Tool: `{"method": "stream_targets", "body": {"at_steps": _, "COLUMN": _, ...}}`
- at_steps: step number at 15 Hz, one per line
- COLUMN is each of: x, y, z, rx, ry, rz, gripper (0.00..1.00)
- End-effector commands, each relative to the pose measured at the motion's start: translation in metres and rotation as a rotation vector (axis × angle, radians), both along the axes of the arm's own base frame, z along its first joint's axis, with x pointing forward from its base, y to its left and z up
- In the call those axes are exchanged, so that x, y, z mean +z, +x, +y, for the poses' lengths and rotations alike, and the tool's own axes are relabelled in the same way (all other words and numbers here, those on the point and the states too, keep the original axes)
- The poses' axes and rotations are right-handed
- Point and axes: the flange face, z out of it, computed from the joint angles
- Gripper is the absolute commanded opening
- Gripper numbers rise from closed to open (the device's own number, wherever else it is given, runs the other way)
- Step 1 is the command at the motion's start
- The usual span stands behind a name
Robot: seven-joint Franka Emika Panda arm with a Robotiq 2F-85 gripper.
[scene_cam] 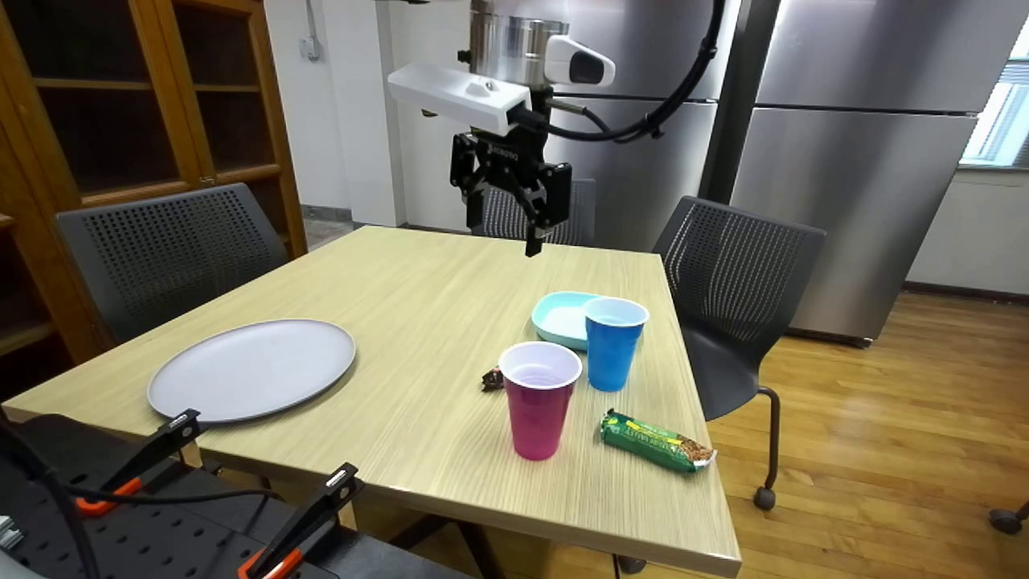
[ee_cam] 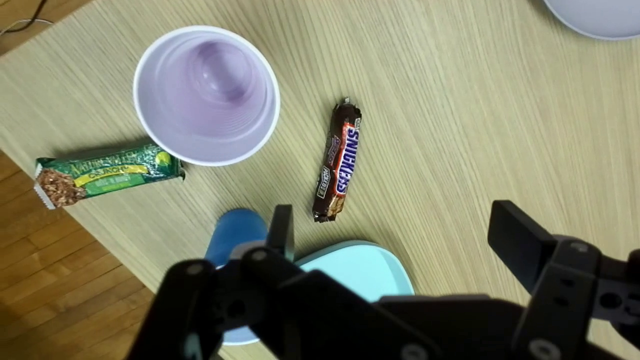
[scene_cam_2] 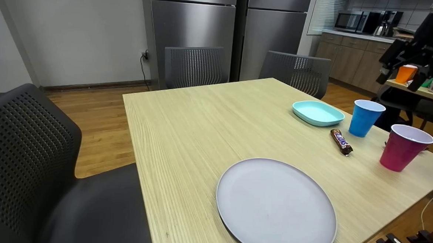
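Note:
My gripper (scene_cam: 505,227) is open and empty above the wooden table; its spread fingers also show in the wrist view (ee_cam: 392,225). A brown Snickers bar (ee_cam: 337,162) lies ahead of the fingers in the wrist view; in an exterior view the bar (scene_cam_2: 341,142) lies near the teal dish (scene_cam_2: 317,112). The blue cup (scene_cam: 612,354) stands upright beside the dish, partly hidden by a finger in the wrist view. A magenta cup (scene_cam: 540,414) stands upright near a green granola bar (scene_cam: 655,442). A flat grey plate (scene_cam: 253,370) lies apart from them. The gripper touches nothing.
Dark chairs (scene_cam: 735,281) stand around the table (scene_cam: 418,289). Black clamps with orange parts (scene_cam: 301,523) sit at the perforated dark platform by the table's near edge. Steel refrigerators (scene_cam: 852,201) stand behind. A side table with an orange cup (scene_cam_2: 405,74) is farther back.

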Motion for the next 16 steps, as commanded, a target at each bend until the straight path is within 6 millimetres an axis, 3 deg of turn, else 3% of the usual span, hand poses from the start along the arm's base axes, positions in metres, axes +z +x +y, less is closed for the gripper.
{"method": "stream_targets", "body": {"at_steps": 1, "x": -0.017, "y": 0.004, "z": 0.0, "rx": -0.024, "ry": -0.03, "rz": 0.023, "gripper": 1.0}}
{"method": "stream_targets", "body": {"at_steps": 8, "x": -0.054, "y": 0.003, "z": -0.003, "rx": -0.044, "ry": -0.077, "rz": 0.13, "gripper": 1.0}}
{"method": "stream_targets", "body": {"at_steps": 16, "x": -0.082, "y": 0.001, "z": -0.005, "rx": -0.074, "ry": -0.122, "rz": 0.214, "gripper": 1.0}}
